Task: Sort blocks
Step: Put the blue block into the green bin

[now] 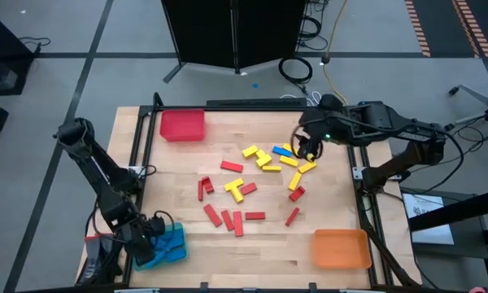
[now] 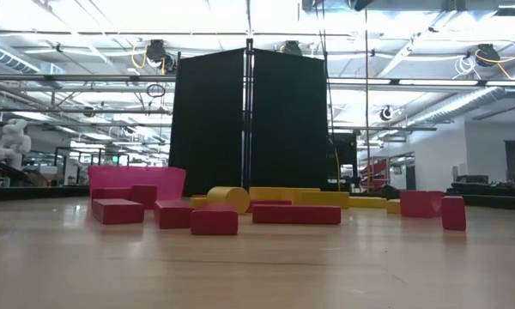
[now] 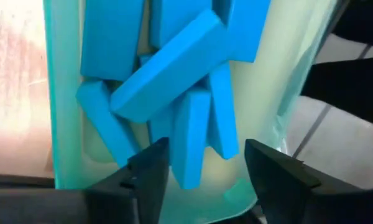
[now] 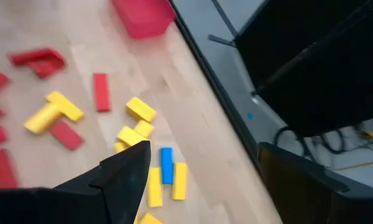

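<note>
A wooden tabletop [image 1: 179, 244] with three trays. The left end effector [image 3: 199, 165] hovers over the teal tray [image 1: 167, 248] at the near left corner, fingers parted and empty above a heap of blue blocks [image 3: 174, 74]. The right end effector [image 1: 307, 148], spread wide and empty, hangs above a yellow cluster [image 1: 264, 159] holding one last blue block [image 4: 166, 165] at far right. Judging by this, blue is nearly sorted; red blocks [image 1: 232, 218] and yellow ones remain scattered, and the red tray [image 1: 182, 125] and orange tray [image 1: 340, 248] look unfilled.
</note>
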You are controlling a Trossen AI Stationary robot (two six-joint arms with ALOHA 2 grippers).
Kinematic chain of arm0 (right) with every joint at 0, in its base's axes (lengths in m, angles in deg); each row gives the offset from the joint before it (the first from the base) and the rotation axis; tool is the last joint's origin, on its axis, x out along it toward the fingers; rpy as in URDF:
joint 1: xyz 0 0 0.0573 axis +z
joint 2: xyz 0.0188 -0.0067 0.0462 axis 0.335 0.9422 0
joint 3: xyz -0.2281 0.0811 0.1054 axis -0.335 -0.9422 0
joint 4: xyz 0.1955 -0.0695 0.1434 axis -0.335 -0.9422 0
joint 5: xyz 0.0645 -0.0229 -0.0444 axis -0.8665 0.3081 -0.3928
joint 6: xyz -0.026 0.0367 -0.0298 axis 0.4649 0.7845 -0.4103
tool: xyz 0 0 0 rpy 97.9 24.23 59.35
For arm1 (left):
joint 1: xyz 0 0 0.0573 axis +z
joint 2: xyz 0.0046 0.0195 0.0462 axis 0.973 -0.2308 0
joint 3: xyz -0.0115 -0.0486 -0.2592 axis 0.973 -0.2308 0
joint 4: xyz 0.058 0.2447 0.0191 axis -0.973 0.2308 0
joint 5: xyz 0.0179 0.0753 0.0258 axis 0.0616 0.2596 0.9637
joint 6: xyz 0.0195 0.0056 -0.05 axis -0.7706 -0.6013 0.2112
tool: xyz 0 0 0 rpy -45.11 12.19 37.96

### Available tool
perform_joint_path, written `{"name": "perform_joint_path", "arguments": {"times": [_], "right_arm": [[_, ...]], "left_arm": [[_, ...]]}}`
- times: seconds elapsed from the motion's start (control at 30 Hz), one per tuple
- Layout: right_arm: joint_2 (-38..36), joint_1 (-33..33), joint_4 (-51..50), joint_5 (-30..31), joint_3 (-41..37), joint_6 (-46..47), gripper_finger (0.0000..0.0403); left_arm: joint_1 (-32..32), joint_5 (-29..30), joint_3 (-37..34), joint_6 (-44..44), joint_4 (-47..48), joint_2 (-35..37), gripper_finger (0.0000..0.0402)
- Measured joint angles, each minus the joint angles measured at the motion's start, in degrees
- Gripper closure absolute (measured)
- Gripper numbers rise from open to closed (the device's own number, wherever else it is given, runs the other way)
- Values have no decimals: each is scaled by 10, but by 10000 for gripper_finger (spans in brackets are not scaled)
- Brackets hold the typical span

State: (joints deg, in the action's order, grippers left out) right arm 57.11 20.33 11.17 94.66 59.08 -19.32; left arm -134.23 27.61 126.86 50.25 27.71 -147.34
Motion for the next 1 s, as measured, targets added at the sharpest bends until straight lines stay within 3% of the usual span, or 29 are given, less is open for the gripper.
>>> {"name": "perform_joint_path", "arguments": {"times": [0.1, 0.3, 0.57, 0.7, 0.9, 1.0], "right_arm": [[20, -30, 6, 1, 0, -39, 112], [77, -102, 22, -25, 0, -128, 112], [171, -219, 71, -223, 0, -199, 112], [225, -259, 59, -262, -7, -235, 112], [255, -300, 112, -356, -112, -266, 112], [255, -308, 168, -360, -191, -260, 112]], "left_arm": [[7, 19, 0, 8, 0, 30, 165], [28, 112, 0, 8, 2, 124, 155], [44, 209, 0, -19, 2, 238, 154], [45, 296, 0, -27, 2, 274, 154], [45, 403, 0, -42, 2, 296, 155], [45, 430, 0, -42, 2, 294, 155]]}}
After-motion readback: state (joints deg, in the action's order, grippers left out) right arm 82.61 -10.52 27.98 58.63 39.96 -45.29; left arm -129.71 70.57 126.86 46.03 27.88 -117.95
